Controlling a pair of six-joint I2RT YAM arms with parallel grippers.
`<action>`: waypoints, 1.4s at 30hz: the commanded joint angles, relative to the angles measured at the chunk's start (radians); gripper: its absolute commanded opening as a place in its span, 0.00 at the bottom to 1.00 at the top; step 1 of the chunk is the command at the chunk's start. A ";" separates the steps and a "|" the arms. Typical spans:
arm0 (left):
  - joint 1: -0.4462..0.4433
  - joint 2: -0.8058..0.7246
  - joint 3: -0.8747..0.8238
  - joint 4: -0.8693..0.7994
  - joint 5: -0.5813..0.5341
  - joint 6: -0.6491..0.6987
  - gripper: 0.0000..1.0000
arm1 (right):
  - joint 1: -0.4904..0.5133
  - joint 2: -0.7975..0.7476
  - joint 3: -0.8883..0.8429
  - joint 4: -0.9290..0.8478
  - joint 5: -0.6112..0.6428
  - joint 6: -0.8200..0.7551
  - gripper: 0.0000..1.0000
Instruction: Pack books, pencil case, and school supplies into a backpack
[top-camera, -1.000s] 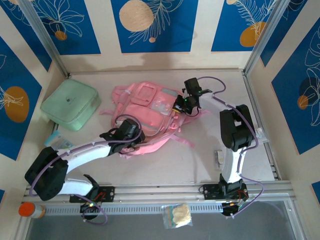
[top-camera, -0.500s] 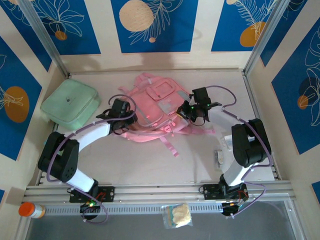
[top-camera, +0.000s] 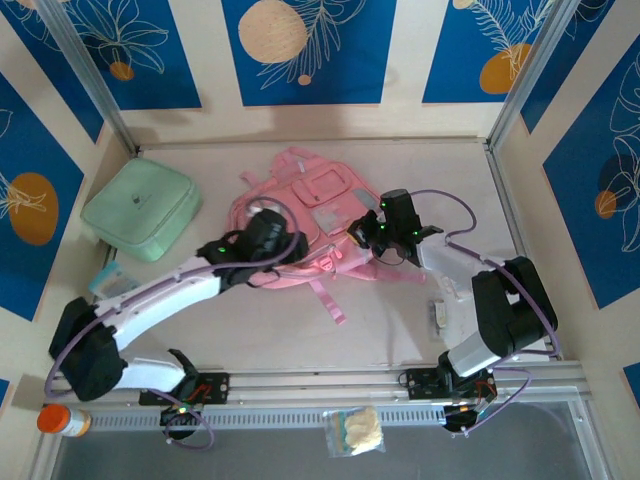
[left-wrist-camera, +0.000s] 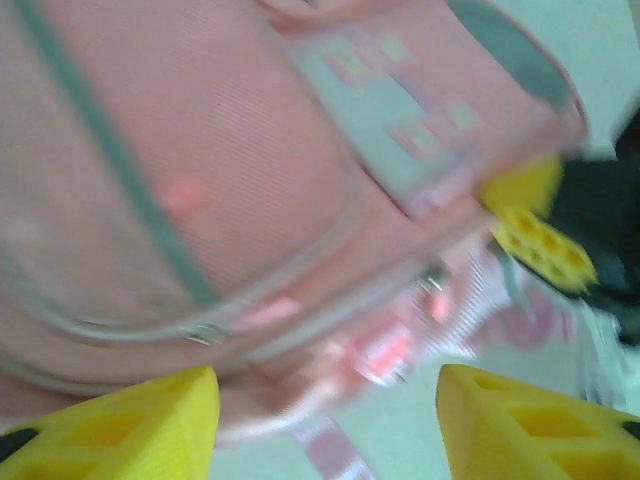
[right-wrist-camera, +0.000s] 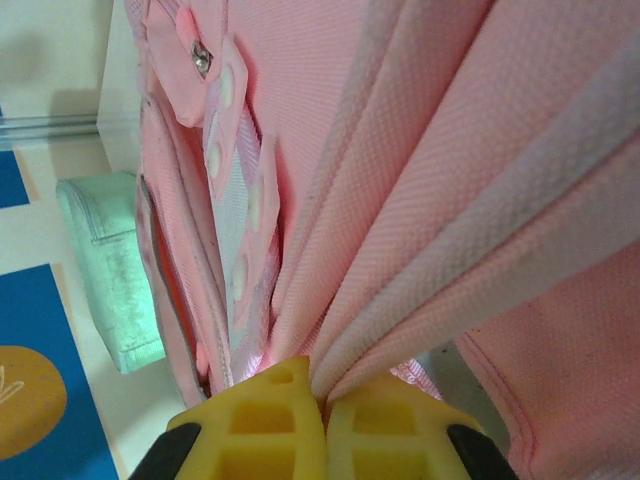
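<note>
The pink backpack (top-camera: 300, 205) lies flat in the middle of the table, with its straps trailing toward me. My left gripper (top-camera: 272, 243) hovers over its near edge. In the blurred left wrist view the backpack (left-wrist-camera: 230, 170) lies beyond the left gripper (left-wrist-camera: 328, 430), which is open with nothing between its yellow fingers. My right gripper (top-camera: 366, 231) is at the backpack's right side. It (right-wrist-camera: 322, 400) is shut on a bunched fold of the backpack's pink fabric (right-wrist-camera: 440, 200). The books are out of view.
A mint green square pouch (top-camera: 140, 208) sits at the back left, with a pale blue item (top-camera: 110, 278) at its near corner. A small white object (top-camera: 440, 312) lies right of centre. An orange-capped bottle (top-camera: 60, 420) and a clear bag (top-camera: 355, 430) rest by the front rail.
My left gripper has swung from the backpack's left side to its near edge, with the jaws wider than a second ago. The right gripper, still gripping fabric, shifted slightly nearer and the backpack moved with it.
</note>
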 joint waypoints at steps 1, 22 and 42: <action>-0.107 0.106 0.100 -0.027 0.000 -0.024 0.56 | 0.018 -0.068 0.019 0.073 -0.041 0.055 0.00; -0.144 0.402 0.285 -0.048 -0.226 -0.144 0.37 | 0.029 -0.089 0.016 0.117 -0.088 0.139 0.00; -0.060 0.428 0.363 0.008 -0.303 -0.078 0.16 | 0.031 -0.087 -0.014 0.112 -0.072 0.117 0.00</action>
